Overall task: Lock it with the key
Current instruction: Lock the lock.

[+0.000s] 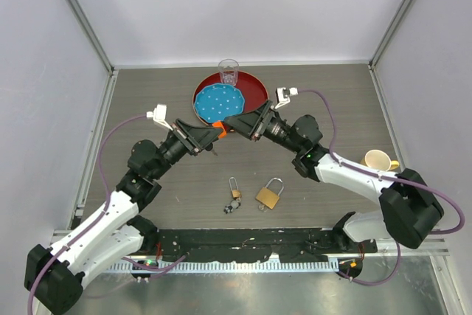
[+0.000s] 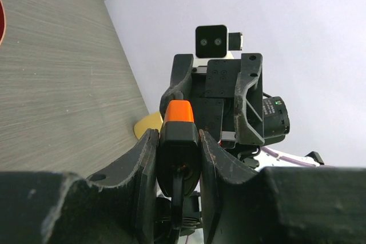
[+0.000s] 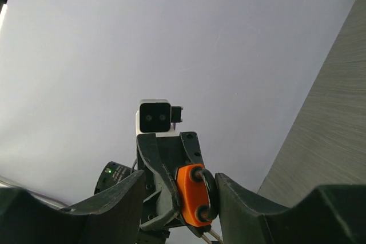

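An orange padlock (image 1: 220,131) with a black shackle is held above the table in my left gripper (image 1: 214,135), which is shut on it. In the left wrist view the lock (image 2: 178,119) sits squeezed between both fingers. My right gripper (image 1: 237,124) faces it tip to tip and is open. In the right wrist view the lock (image 3: 191,194) shows between my spread fingers, its shackle (image 3: 208,194) close to the right finger. Thin metal pieces (image 3: 209,235) hang under the lock; I cannot tell whether they are the key.
A brass padlock (image 1: 269,195) and a small padlock with keys (image 1: 233,198) lie on the table in front of the arms. A red tray (image 1: 254,91) with a blue plate (image 1: 219,102) and a clear glass (image 1: 228,72) stands behind. A yellow cup (image 1: 379,160) is at right.
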`<state>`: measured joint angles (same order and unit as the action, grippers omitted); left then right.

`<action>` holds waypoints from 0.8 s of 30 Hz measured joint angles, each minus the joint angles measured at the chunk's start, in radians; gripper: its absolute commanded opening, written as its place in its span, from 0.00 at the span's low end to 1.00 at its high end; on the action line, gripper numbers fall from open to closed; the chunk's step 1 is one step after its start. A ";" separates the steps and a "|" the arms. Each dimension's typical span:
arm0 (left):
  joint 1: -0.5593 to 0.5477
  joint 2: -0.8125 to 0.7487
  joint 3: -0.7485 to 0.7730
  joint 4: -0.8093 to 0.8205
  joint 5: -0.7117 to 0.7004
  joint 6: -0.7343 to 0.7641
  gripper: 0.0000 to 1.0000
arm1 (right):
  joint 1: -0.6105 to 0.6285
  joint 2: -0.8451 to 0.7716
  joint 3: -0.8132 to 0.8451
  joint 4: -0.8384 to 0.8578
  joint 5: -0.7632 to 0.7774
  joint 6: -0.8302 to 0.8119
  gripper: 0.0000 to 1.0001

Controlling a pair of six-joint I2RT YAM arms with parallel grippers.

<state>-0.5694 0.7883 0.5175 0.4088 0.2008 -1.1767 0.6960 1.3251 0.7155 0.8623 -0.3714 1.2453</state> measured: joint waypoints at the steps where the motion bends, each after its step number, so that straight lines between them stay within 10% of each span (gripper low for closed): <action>1: 0.000 0.001 0.000 0.003 0.000 0.000 0.00 | 0.005 0.011 0.007 0.018 0.000 0.005 0.54; 12: 0.000 -0.002 0.000 0.028 -0.011 -0.023 0.00 | 0.043 0.070 0.033 0.053 0.047 0.033 0.05; 19: 0.000 -0.002 0.000 0.058 -0.017 -0.050 0.02 | 0.049 0.069 0.035 0.080 0.071 0.044 0.02; 24: 0.000 -0.019 0.000 0.027 -0.018 -0.046 0.46 | 0.054 0.060 0.038 0.053 0.071 0.031 0.02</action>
<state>-0.5697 0.7696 0.5175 0.4355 0.1833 -1.2224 0.7498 1.3853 0.7532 0.9150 -0.3000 1.2758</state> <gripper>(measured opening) 0.324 0.105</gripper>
